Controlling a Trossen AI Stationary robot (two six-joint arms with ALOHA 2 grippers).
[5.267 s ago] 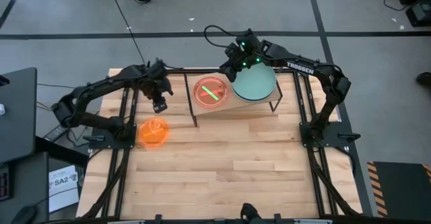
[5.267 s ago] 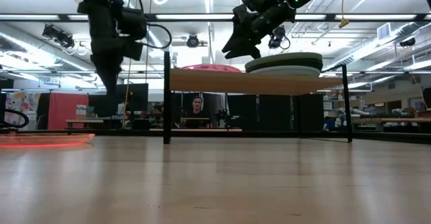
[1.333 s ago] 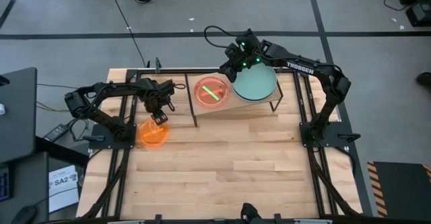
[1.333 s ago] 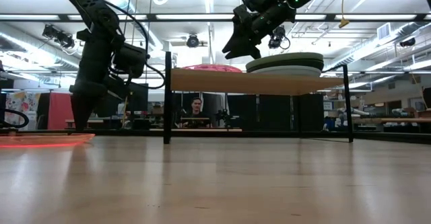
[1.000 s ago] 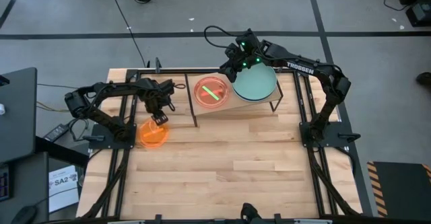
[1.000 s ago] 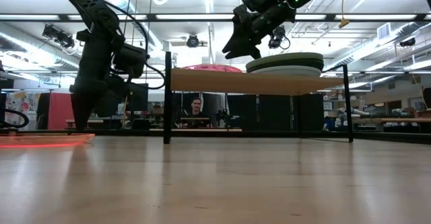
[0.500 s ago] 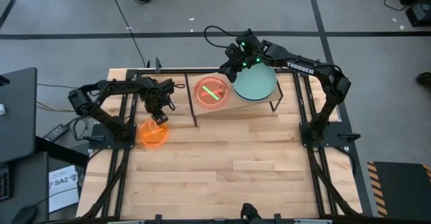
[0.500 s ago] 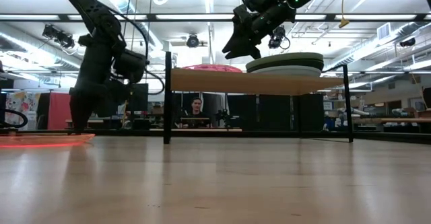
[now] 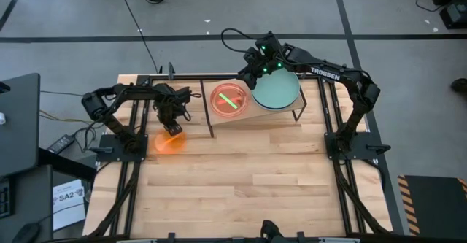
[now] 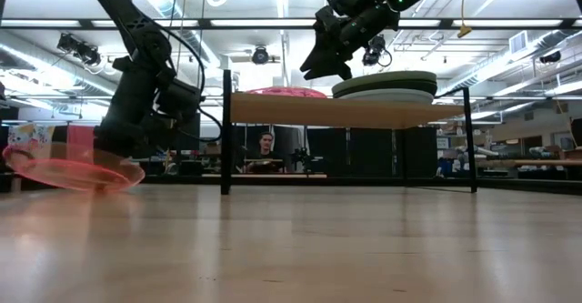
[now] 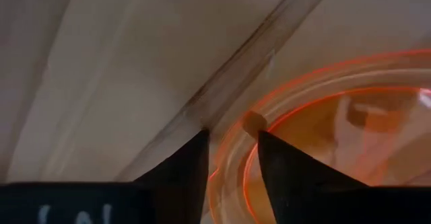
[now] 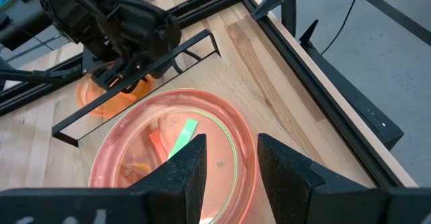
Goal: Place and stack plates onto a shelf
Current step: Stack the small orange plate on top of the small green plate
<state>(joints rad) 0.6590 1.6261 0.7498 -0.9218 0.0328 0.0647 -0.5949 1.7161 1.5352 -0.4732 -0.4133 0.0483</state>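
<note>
One orange plate [image 9: 169,141] sat near the bench's [image 9: 241,177] left edge, tilted, with one side lifted off the wood, as the low view showed [image 10: 73,168]. We saw the left gripper [image 9: 173,128] straddling its rim, one finger [image 11: 176,173] outside the edge and the other [image 11: 289,173] inside the dish. Well apart, on the slanted shelf [image 9: 241,114] at the back of the bench, we found a stack of small translucent plates [image 9: 228,100] with a green one showing through the pink-red top, and beside it a taller stack topped by a mint plate [image 9: 275,90]. We saw the right gripper [image 9: 257,66] hovering above the shelf between the two stacks, its fingers [image 12: 182,173] parted and holding nothing. Beyond the bench, a person [image 10: 265,146] sat in the room.
</note>
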